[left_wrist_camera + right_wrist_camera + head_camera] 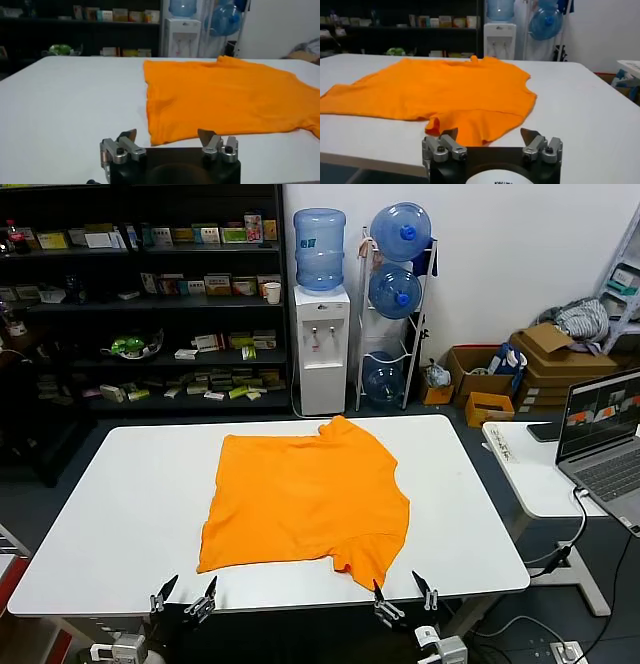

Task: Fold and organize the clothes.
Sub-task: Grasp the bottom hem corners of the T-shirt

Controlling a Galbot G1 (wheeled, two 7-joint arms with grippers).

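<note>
Orange and soft, the T-shirt (305,502) lay flat near the middle of the white table (120,504), its near hem close to the front edge, while the left gripper (184,595) and the right gripper (404,592) hovered at that edge with fingers wide apart and nothing between them. I judged that such thin cloth could bunch, or only one layer could be pinched, if the grippers closed unevenly. No white lettering showed, so perhaps it faced down, and the near sleeve was rumpled and hard to read.

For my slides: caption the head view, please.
Orange T-shirt lies flat on white table; left gripper and right gripper wait open at near edge.
</note>
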